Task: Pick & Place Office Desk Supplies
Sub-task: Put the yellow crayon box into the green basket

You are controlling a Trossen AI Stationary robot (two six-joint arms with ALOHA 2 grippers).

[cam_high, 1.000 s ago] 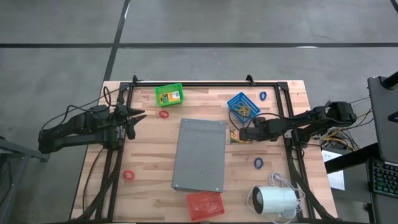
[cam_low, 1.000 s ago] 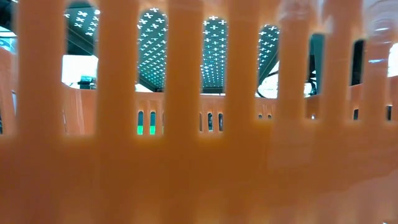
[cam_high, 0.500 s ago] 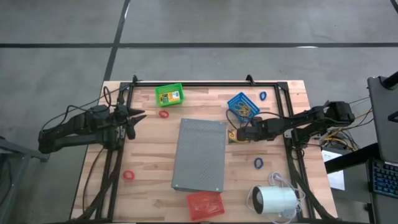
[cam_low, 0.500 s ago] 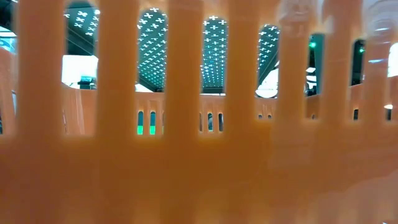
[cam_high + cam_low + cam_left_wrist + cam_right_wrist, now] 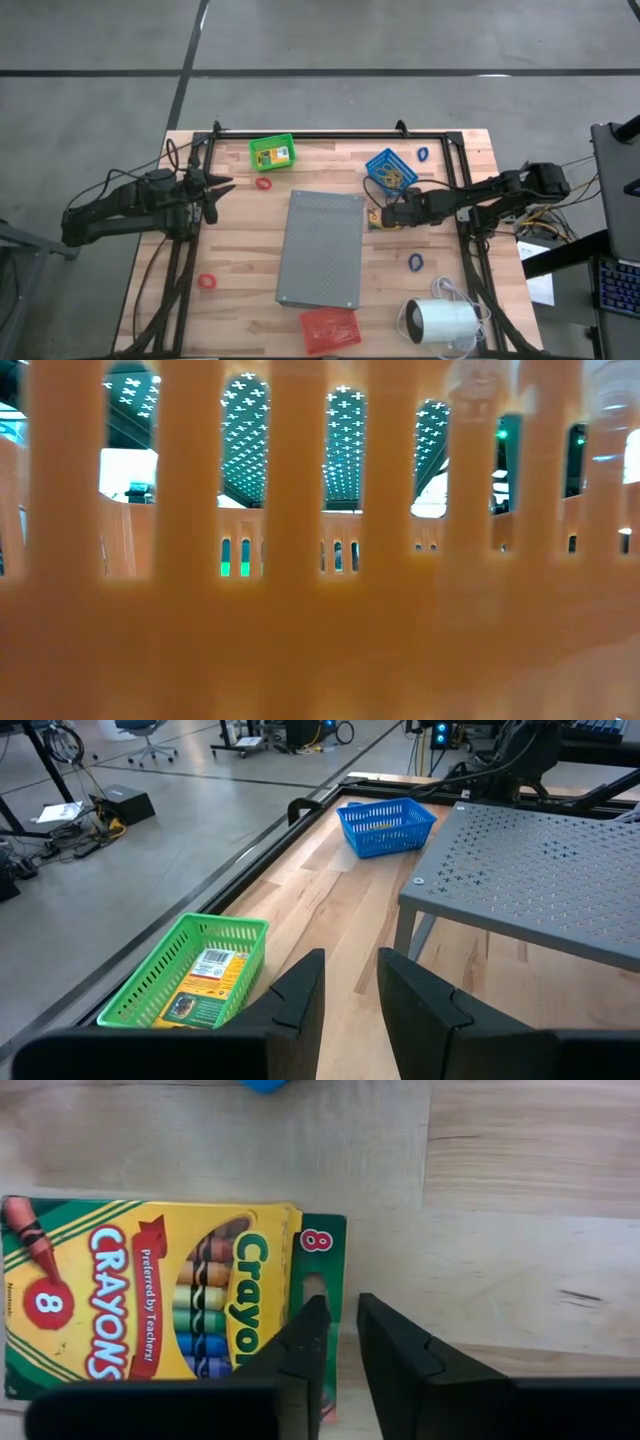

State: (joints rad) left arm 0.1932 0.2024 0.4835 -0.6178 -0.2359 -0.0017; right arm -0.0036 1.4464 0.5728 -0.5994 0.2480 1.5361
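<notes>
At the near edge of the table (image 5: 240,250) sat a red basket (image 5: 330,329), with a white cylinder (image 5: 442,322) and its cord to the right of it. Its slatted wall filled the low view, orange and blurred. A red rubber ring (image 5: 207,282) lay near the left side and a blue rubber ring (image 5: 415,262) near the right. The grey perforated slab (image 5: 322,248) stood on legs in the middle.

Just right of the slab's far right corner lay a crayon box (image 5: 150,1300), flat on the wood. Its yellow face read "CRAYONS", "Preferred by Teachers!" and "8", with "Crayo" visible on the green-edged flap end and a window showing the coloured crayons. The right gripper (image 5: 335,1345) was down over that flap end, its two dark fingers (image 5: 300,1345) drawn to a narrow gap at the green tab; whether they had hold of the box I could not tell.

The left gripper (image 5: 218,192) hung at the left edge, well apart from the box, its jaws held to a narrow gap on nothing.

Farther on lay a second red ring (image 5: 263,183), then a green basket (image 5: 272,153) holding another crayon box (image 5: 205,982) with a white barcode label, its print too small to read. At the far right stood a blue basket (image 5: 391,170) with tan rubber bands (image 5: 393,176) inside, and a blue ring (image 5: 422,154) beside it.
</notes>
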